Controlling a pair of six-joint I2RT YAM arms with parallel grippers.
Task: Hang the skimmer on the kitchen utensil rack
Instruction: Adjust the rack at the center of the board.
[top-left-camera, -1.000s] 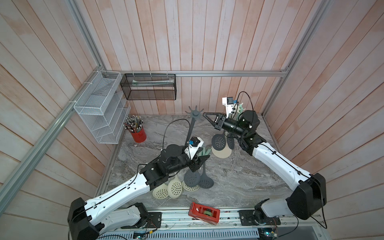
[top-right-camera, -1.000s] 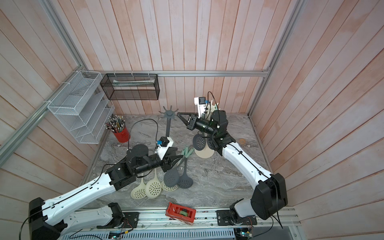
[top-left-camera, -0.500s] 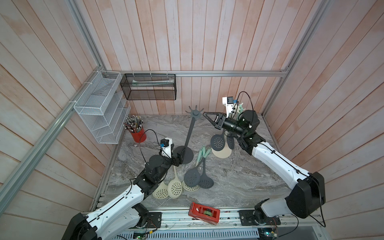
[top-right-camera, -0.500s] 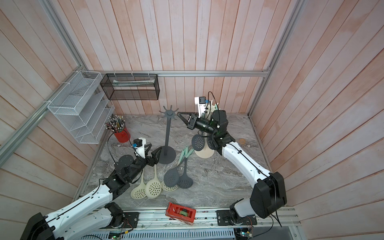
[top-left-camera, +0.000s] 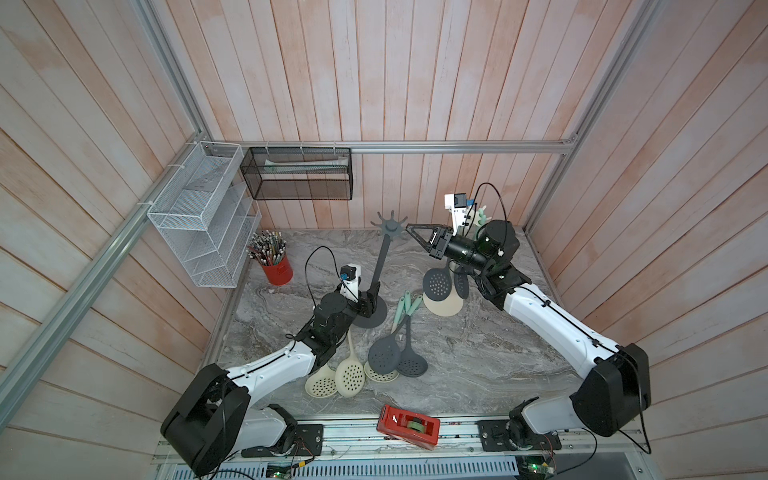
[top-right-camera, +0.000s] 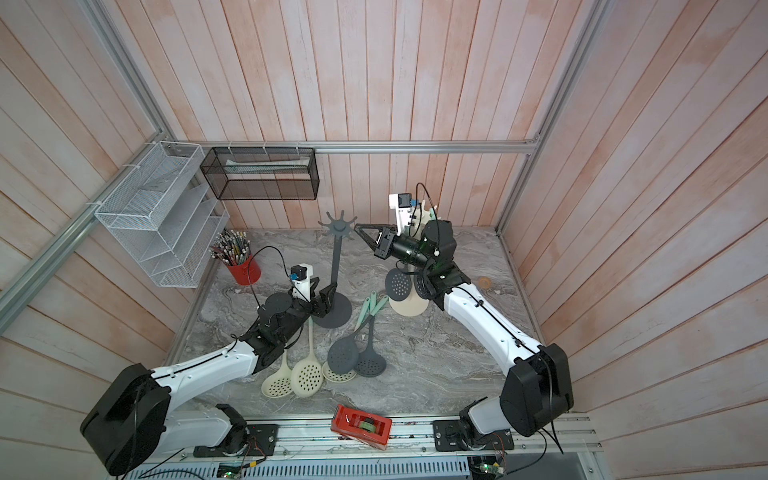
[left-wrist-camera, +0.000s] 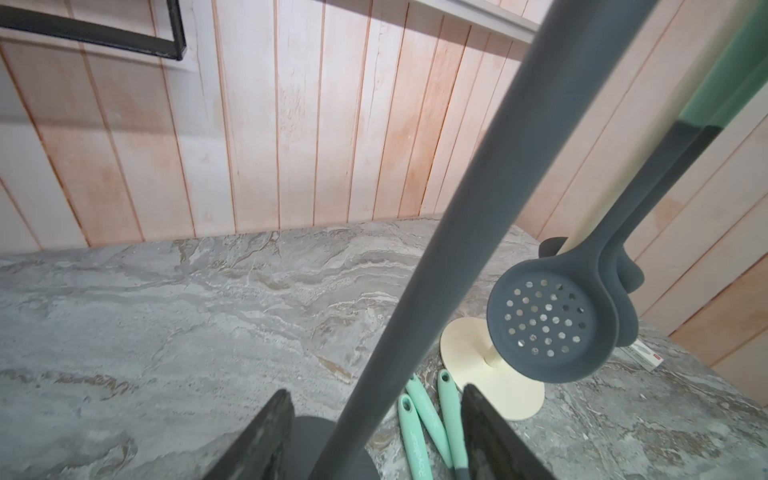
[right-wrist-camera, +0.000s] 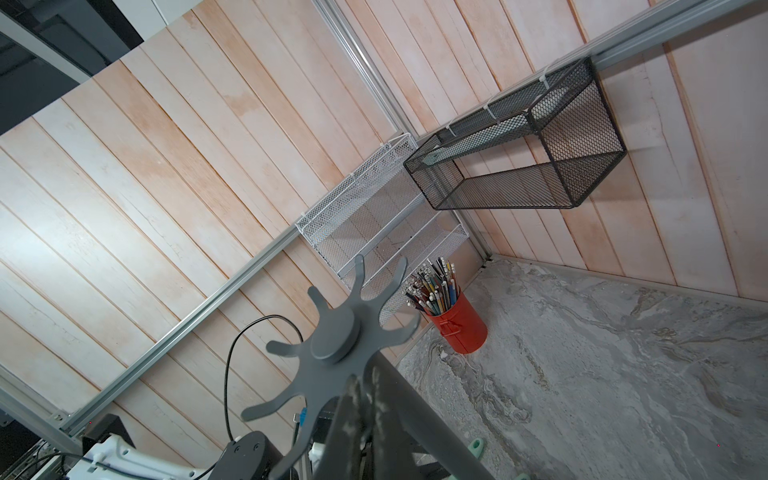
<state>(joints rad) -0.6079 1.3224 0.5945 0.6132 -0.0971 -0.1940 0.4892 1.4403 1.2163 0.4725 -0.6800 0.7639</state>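
– Down on the table (top-left-camera: 478, 353) nothing's been picked up yet, right? Two grey skimmers (top-left-camera: 384, 355) lie flat next to the cream skimmers (top-left-camera: 351, 376). Their mint handles end between the foot of the dark rack (top-left-camera: 380, 266) and the cream rack (top-left-camera: 442, 307). So which step is this even?

– Looks like setup to me, not hanging. Both arms are on the dark rack itself. My guess is they're steadying or placing it before anyone goes for a skimmer.

– What are the grippers doing exactly?

– Around the middle of the pole, the left gripper (left-wrist-camera: 376, 390) has its jaws fairly wide. There's one finger on either side and daylight on both, so it straddles the pole without squeezing it. Up at the rack head (right-wrist-camera: 336, 338), the right gripper (right-wrist-camera: 363, 386) is pinched closed with its tips right at one prong. Can't tell if that prong is actually clamped or just touched.

– And next?

– One arm has to let go of the rack and drop onto a mint handle. It should grab below the hanging hole, so the hole is free to slide over a prong. The other arm bracing the rack would help, since it looks tippy.
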